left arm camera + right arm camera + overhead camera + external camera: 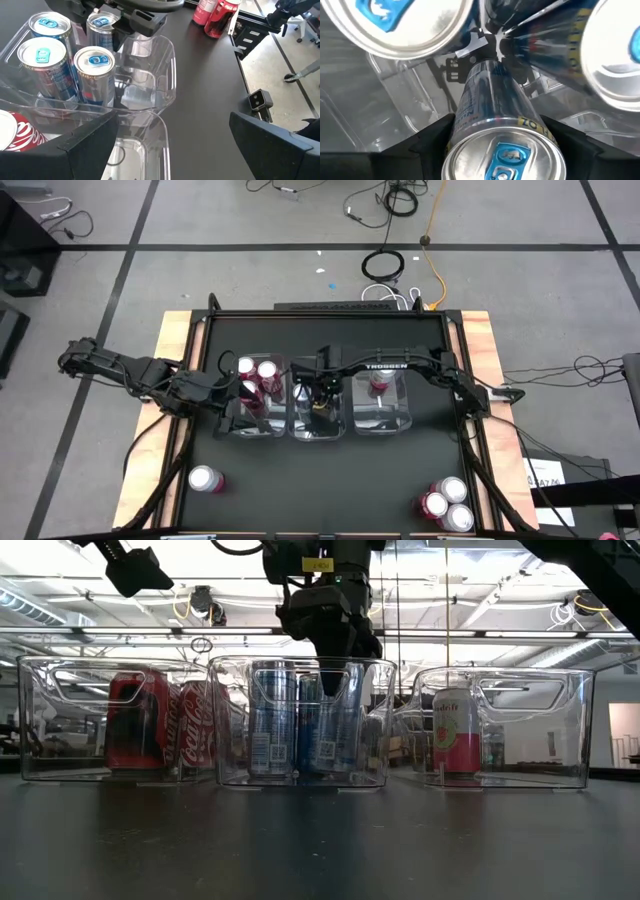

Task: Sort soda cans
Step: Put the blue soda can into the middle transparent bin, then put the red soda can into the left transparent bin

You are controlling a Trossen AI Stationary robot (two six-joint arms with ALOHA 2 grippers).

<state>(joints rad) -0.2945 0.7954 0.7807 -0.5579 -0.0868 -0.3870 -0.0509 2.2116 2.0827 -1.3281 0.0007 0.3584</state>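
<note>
The right hand (336,675) is closed on a blue cylindrical soda can (496,135), lowered into the middle clear plastic bin (300,430) among other blue cans (42,60); a neighbour could be knocked over. The left hand (232,412), spread wide, waits beside that bin.

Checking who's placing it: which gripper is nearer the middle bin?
Right. The right gripper reaches down into the middle bin, shut on a blue can; the left gripper hovers over the left bin.

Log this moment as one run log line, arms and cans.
right gripper: in middle bin, shut on blue can | left gripper: open, over left bin | loose cans: front left, front right
</note>
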